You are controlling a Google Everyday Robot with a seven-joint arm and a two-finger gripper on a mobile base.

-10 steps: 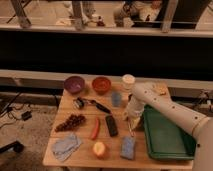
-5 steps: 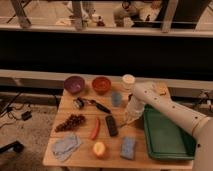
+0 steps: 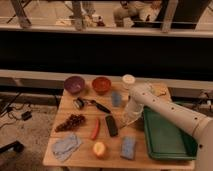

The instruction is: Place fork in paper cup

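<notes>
On the near edge of the wooden bench [image 3: 85,159] lie a crumpled blue cloth [image 3: 66,145], a round peach-coloured fruit [image 3: 99,149] and a blue rectangular sponge [image 3: 128,148], with a green plastic tray [image 3: 165,138] at three o'clock. Mid-bench, a black remote-like bar [image 3: 111,125] lies beside a red pepper [image 3: 95,128]. The white arm's claw [image 3: 130,118] hangs just beside the tray's left rim, as half a second ago; whether it is spread or pinching cannot be told. The thin silver fork lies under the claw, slanting toward the black bar. Farther back, at twelve o'clock, the cream paper cup [image 3: 129,81] stands upright near the orange bowl [image 3: 101,85].
</notes>
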